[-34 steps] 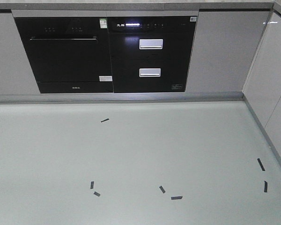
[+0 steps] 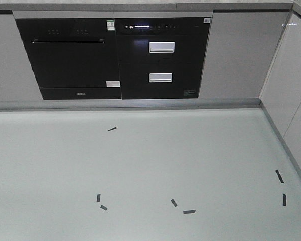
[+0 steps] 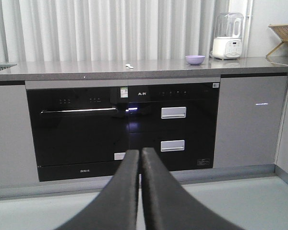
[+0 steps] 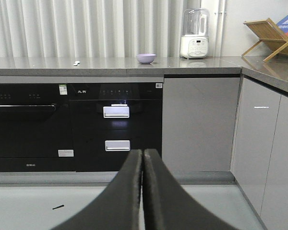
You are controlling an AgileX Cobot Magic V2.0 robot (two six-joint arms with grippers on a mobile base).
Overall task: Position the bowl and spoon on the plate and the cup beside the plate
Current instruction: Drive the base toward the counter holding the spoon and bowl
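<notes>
Though empty and pressed closed, left gripper (image 3: 140, 152), right gripper (image 4: 142, 151) (bowl (image 3: 195, 59), spoon (image 3: 129, 66) apart on counter (image 3: 62, 70)).

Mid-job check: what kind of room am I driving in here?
A kitchen, most likely: black glass-fronted built-in appliances sit under a long grey countertop, which carries a white jug-topped blender-like machine and a small lavender plastic bowl.

A kitchen: built-in black appliances (image 3: 77, 129) under a grey countertop (image 3: 86, 70) bearing a blender (image 3: 227, 36).
</notes>
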